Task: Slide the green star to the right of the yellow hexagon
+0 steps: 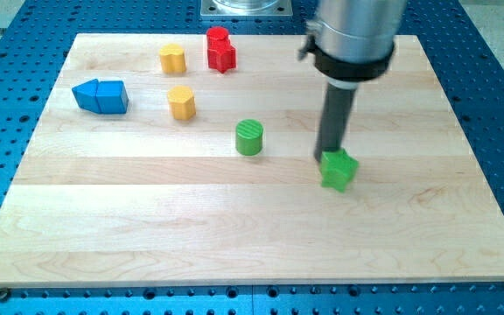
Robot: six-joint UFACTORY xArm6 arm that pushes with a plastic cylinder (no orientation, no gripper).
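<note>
The green star (339,171) lies right of the board's middle. My tip (326,157) touches the star's upper left edge. The yellow hexagon (181,102) sits at the upper left, well to the left of the star. The rod rises from the tip to the arm's grey body at the view's top.
A green cylinder (249,137) stands between the hexagon and the star. A second yellow block (172,58) and two red blocks (220,49) lie near the top edge. Two blue blocks (101,95) sit at the far left. The wooden board (252,254) rests on a blue perforated table.
</note>
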